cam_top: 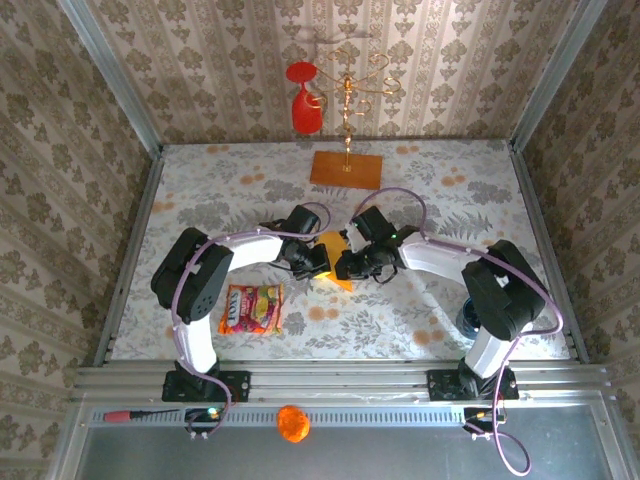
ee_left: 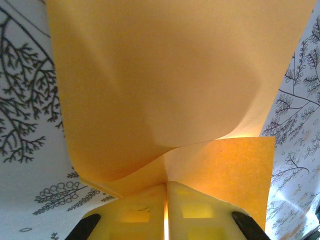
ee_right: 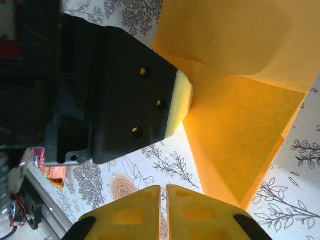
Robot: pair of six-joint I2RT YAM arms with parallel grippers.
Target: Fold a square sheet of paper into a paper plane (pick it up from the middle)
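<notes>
The square sheet of paper is yellow-orange and hangs partly folded between the two grippers over the middle of the table. My left gripper is shut on the sheet; in the left wrist view its yellow fingertips pinch the paper where two layers meet. My right gripper sits just right of it. In the right wrist view its jaws are slightly open with nothing between them, beside the lower edge of the sheet. The left gripper's black finger shows there with its pad on the paper.
A colourful snack packet lies at the front left. A brownish-orange board with a gold stand stands at the back, with a red glass hanging from it. A dark round object sits by the right arm's base.
</notes>
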